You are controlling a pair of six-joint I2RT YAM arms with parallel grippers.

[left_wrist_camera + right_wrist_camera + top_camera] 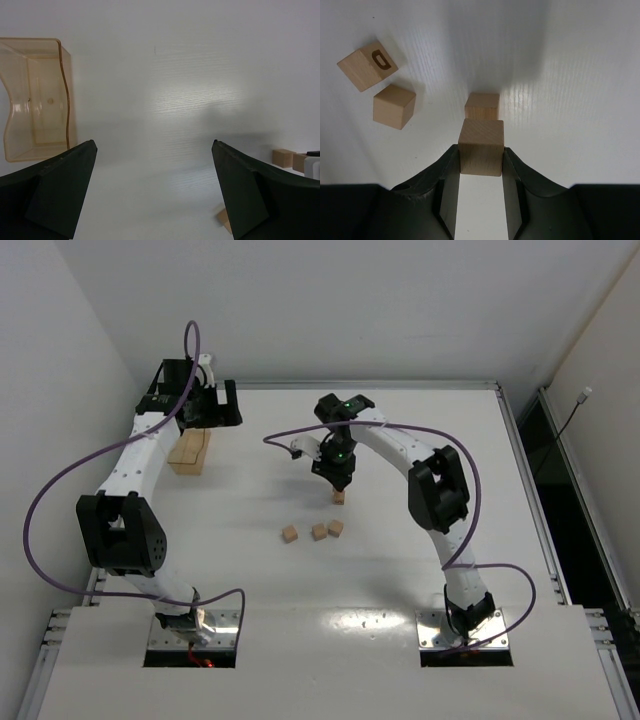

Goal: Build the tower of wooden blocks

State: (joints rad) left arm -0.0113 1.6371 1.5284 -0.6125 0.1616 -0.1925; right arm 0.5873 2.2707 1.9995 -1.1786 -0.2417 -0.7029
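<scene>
My right gripper (338,483) is shut on a small light-tan wooden cube (481,146), which also shows in the top view (339,497), low over the table. I cannot tell whether the cube touches the table. Just beyond it in the right wrist view lies a second cube (482,106). Two more lie to its left: a plain one (394,106) and one printed with a letter D (367,65). In the top view these two and another loose cube sit in a row (319,532) near the table's middle. No stacked column shows. My left gripper (154,145) is open and empty at the far left (210,412).
A tan rectangular tray (190,452) lies just below my left gripper; in the left wrist view (35,100) it looks empty. The table's raised rim (515,440) runs along the right side. Purple cables loop off both arms.
</scene>
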